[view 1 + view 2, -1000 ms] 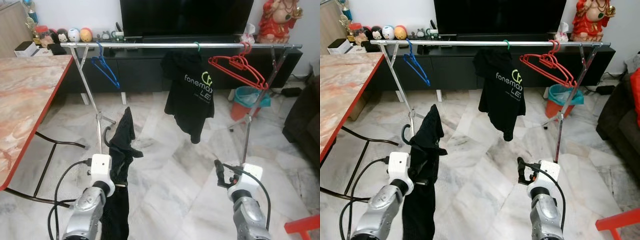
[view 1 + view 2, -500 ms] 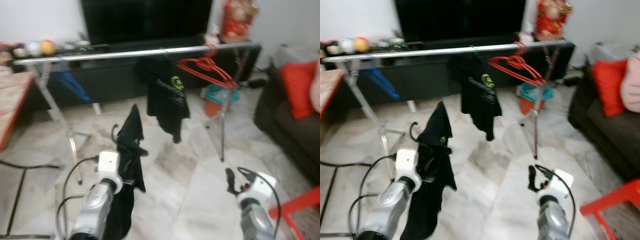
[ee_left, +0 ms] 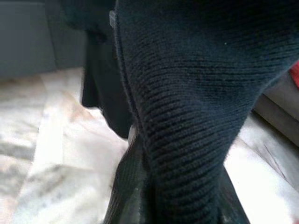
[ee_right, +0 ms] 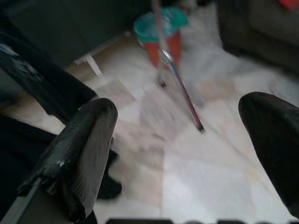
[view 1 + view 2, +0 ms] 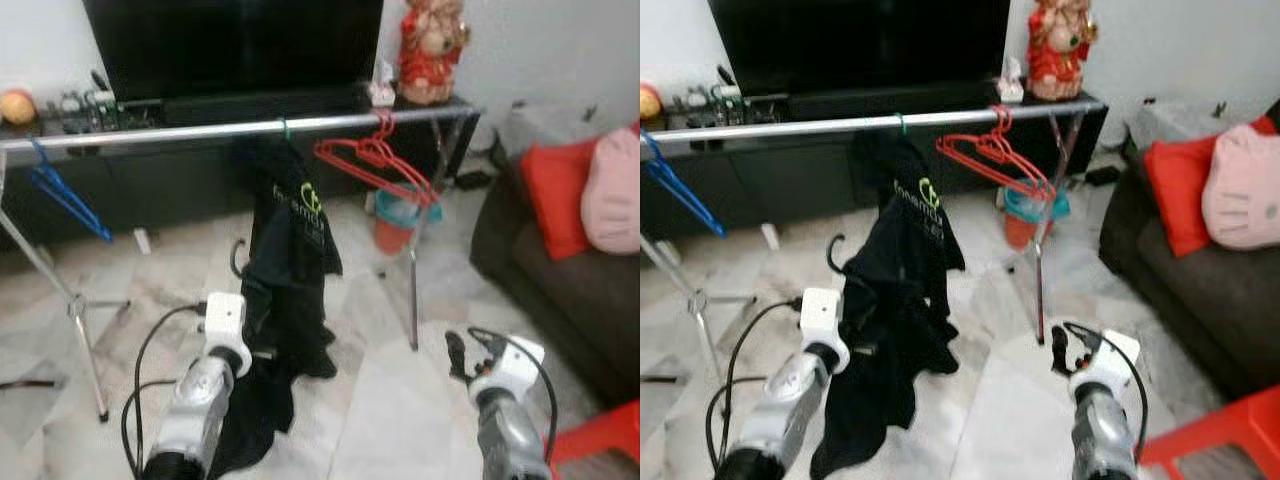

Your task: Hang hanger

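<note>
Shirt (image 5: 300, 215) and hangers (image 5: 372, 165) hang on the rail (image 5: 180, 133); sofa (image 5: 560, 270) at right.

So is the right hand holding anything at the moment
No, the right hand has its two black fingers spread wide apart, with nothing but bare marble floor between them.

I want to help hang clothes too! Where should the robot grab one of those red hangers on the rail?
Best by the long bottom bar of the red hangers. It slopes down toward the robot, away from the rail, with open air around it. The open right gripper could come from below and in front, closing across the bar near its low end. The hook is crowded against the rail, so probably harder.
</note>
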You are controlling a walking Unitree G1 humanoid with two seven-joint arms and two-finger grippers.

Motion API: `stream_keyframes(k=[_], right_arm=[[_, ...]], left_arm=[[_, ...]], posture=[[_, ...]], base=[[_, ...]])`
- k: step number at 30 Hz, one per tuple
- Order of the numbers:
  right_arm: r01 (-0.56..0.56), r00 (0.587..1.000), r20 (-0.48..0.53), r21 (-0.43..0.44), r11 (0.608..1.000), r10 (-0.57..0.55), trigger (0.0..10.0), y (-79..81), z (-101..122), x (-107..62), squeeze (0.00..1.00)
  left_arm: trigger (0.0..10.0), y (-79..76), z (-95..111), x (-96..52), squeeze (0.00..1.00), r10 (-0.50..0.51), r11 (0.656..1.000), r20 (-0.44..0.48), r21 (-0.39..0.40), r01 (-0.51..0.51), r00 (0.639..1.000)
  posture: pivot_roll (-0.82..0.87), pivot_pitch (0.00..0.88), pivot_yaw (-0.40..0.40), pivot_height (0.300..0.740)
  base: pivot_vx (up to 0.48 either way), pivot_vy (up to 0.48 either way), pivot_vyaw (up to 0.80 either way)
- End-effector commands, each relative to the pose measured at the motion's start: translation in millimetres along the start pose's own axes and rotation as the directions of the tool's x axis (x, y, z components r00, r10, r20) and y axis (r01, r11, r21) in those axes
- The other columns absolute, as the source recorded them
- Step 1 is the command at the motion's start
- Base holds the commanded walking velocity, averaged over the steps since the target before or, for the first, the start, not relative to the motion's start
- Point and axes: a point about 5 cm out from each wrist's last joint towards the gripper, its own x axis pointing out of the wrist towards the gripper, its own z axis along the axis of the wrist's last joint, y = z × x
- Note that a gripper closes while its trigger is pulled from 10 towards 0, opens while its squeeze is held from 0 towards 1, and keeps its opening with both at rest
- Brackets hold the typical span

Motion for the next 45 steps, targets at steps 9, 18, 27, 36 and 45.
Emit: stream_keyframes(k=[9, 18, 27, 36, 45], right_arm=[[-0.015, 0.999, -0.027, 0.027, 1.0, 0.016, 10.0, 10.2, -8.8, -0.5, 0.0], [-0.046, 0.999, -0.028, 0.042, 0.998, 0.047, 10.0, 12.9, -5.6, 2.4, 0.0], [-0.069, 0.997, -0.037, 0.073, 0.995, 0.071, 10.0, 18.0, -7.2, 3.0, 0.0], [-0.107, 0.994, -0.016, 0.026, 0.994, 0.108, 10.0, 20.6, -4.8, 2.8, 0.0], [-0.12, 0.993, -0.01, 0.045, 0.992, 0.121, 10.0, 20.8, -3.1, 3.4, 0.0]], left_arm=[[10.0, 11.4, 11.6, 6.9, 0.0, 0.033, 0.999, 0.021, 0.039, -0.034, 0.999], [10.0, 9.2, 11.1, 11.1, 0.0, 0.034, 0.996, 0.001, 0.079, -0.034, 0.999], [10.0, 11.5, 7.0, 11.0, 0.0, 0.054, 0.995, -0.017, 0.082, -0.052, 0.998], [10.0, 10.3, 4.8, 10.3, 0.0, 0.055, 0.993, -0.014, 0.105, -0.053, 0.998], [10.0, 9.9, 3.4, 9.6, 0.0, 0.05, 0.993, -0.014, 0.108, -0.048, 0.999]], posture=[[0.03, 0.0, -0.02, 0.74], [0.04, 0.0, -0.025, 0.74], [0.04, 0.0, -0.032, 0.74], [0.03, 0.0, -0.039, 0.74], [0.03, 0.0, -0.041, 0.74]], base=[[0.48, 0.0, 0.8], [0.47, 0.0, 0.53], [0.121, 0.0, 0.0], [0.0, -0.127, 0.19], [0.0, -0.39, 0.23]])
